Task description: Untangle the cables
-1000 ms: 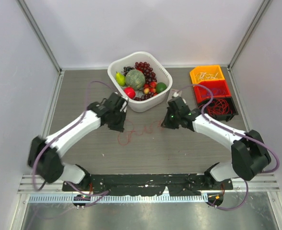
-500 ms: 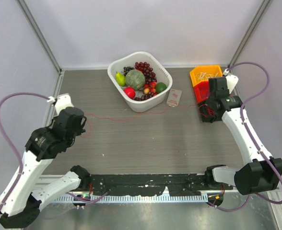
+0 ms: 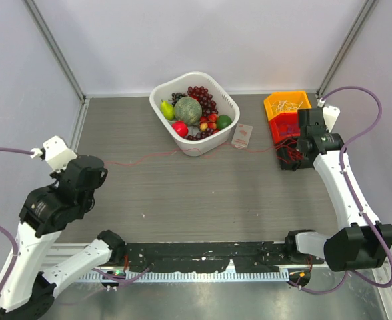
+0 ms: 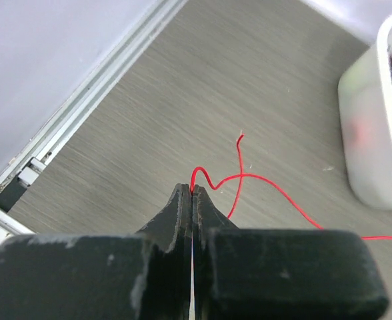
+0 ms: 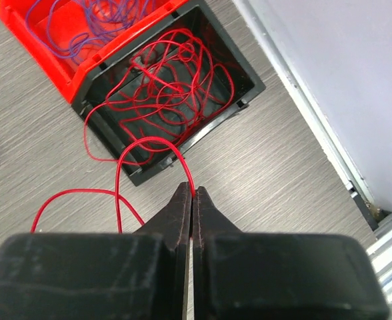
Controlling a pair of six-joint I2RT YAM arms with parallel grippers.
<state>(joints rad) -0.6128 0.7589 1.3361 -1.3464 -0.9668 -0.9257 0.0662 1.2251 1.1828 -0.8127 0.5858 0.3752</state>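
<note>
Grippers number two, the black left gripper (image 4: 193, 191) and right gripper (image 5: 191, 191) both clamped onto one thin red wire (image 4: 239, 160).

Lab: white-walled enclosure (image 3: 203, 40), test table (image 3: 203, 200)

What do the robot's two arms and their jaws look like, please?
The left arm and right arm match: smooth white links between bulky black joints. A thin purple cable loops loosely alongside each, and a small white block sits at each wrist. The jaws are matte black, flat-sided and taper to narrow tips. No markings are legible.
</note>
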